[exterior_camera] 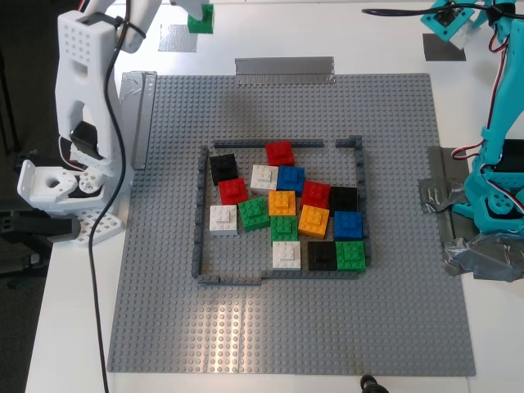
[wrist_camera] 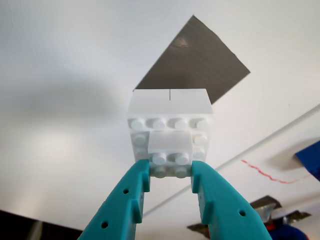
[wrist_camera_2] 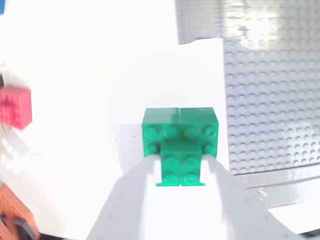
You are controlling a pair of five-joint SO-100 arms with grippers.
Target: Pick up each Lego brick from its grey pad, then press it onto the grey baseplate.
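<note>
**Q:** What is each tool holding right now?

**A:** My first gripper (wrist_camera: 170,176), the teal tool, is closed on the white Lego brick (wrist_camera: 170,131); its tips pinch the small studded piece on the brick's near side. The brick hangs above the darker grey pad (wrist_camera: 200,59), clear of the white worktop (wrist_camera: 60,75). My second gripper (wrist_camera_2: 181,167), the white tool, is likewise clamped on the green Lego brick (wrist_camera_2: 180,132), and that brick is lifted too, with its silvery grey pad (exterior_camera: 177,38) just beside it in the exterior view.

**Q:** So how far along is the job?

**A:** I judge both pick-ups done and both presses still to come. Neither held brick is over the grey baseplate (exterior_camera: 164,311) yet. In the exterior view each sits past the plate's far edge, green toward the left corner and white toward the right.

**Q:** Where is there room to set them down?

**A:** Nearest the camera, a wide band of bare studs lies open in front of the dark-grey frame (exterior_camera: 199,213). Inside the frame the coloured bricks (exterior_camera: 286,214) crowd the middle, leaving some free studs at its left side and near corner. Beyond the frame, another bare band runs up to the duct-tape strip (exterior_camera: 284,70) at the far edge. The black cable (exterior_camera: 115,188) along the exterior view's left could snag my second arm.
</note>
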